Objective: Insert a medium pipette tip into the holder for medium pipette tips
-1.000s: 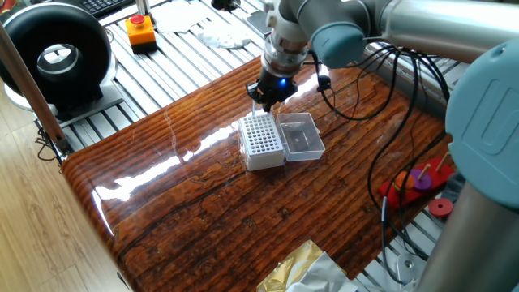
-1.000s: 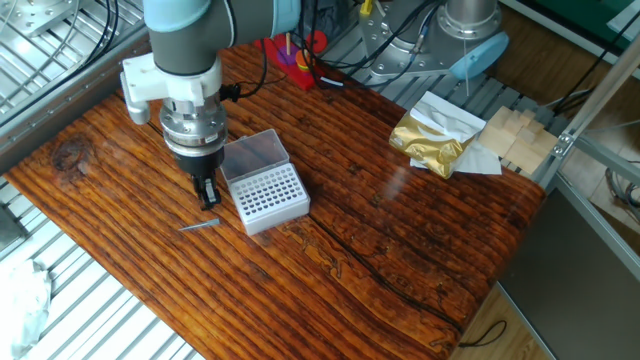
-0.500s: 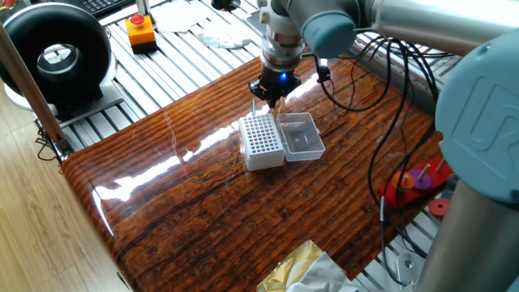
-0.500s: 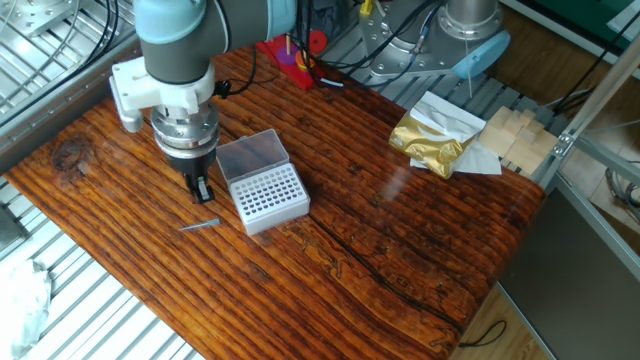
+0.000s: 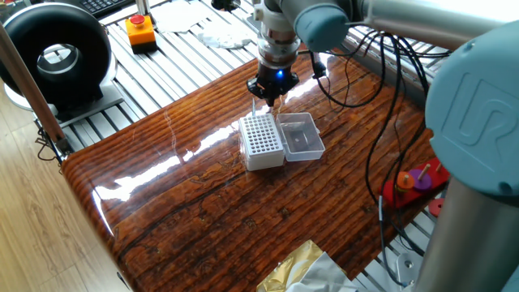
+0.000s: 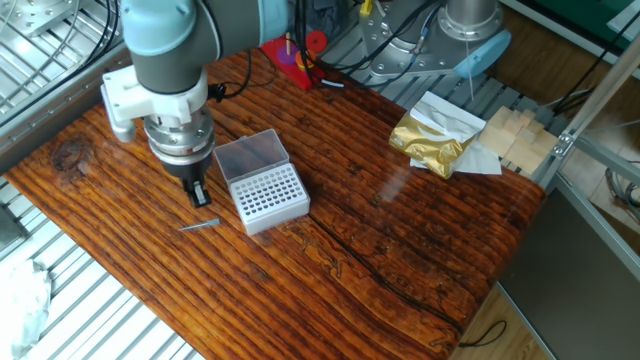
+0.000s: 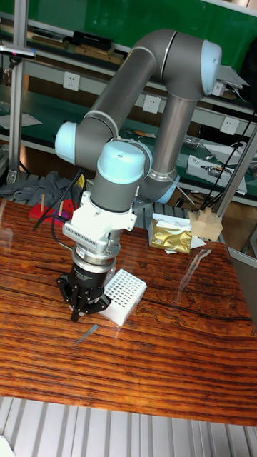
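The tip (image 6: 200, 225) lies flat on the surface (image 6: 380, 260), near the holder (image 6: 266, 197) but apart from it, on the side away from the clear lid (image 6: 250, 156). The gripper (image 6: 198, 192) hangs above the surface just behind the tip, closer to the tip than to the holder, and it holds nothing. Its fingers look close together, and they are closed. In the tall fixed view the tip (image 7: 87, 332) is just in front of the gripper (image 7: 81, 309), not under it. The main risk, I think, is the grasp: the tip is very thin and lies flat, so the fingers may press on the surface, or push the tip and make it roll away. If the gripper comes down too near the holder, it may hit the box and shift it. Also, a tip taken while lying flat must be turned upright, and a small tilt may make it miss the hole.
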Available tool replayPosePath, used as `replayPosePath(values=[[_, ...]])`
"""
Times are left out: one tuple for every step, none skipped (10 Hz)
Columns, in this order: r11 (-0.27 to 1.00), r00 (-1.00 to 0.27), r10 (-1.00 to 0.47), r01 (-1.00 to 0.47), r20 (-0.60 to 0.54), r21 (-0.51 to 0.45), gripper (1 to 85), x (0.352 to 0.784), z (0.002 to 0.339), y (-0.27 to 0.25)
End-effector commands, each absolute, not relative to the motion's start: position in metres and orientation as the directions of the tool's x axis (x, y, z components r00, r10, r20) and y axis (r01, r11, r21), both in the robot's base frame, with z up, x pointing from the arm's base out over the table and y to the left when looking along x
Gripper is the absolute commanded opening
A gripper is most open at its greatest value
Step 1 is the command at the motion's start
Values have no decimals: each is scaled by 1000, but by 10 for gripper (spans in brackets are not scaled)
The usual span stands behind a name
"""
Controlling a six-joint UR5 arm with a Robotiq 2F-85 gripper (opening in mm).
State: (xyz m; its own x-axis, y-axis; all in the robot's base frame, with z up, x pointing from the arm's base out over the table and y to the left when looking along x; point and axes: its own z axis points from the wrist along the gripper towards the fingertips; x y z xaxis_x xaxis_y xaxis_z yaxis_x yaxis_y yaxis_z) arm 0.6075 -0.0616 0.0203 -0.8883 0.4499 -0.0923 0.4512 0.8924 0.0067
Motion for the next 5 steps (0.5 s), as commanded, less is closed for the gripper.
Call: replayPosePath(values=[[875, -875, 483, 482, -23, 30, 10, 605, 26, -45], [872, -872, 489, 488, -14, 36, 10, 606, 25, -42], [868, -868, 497, 496, -8, 38, 10, 607, 24, -37], [863, -863, 504, 504, -4, 38, 10, 610, 24, -33], [860, -860, 510, 509, -9, 32, 10, 615, 23, -31]])
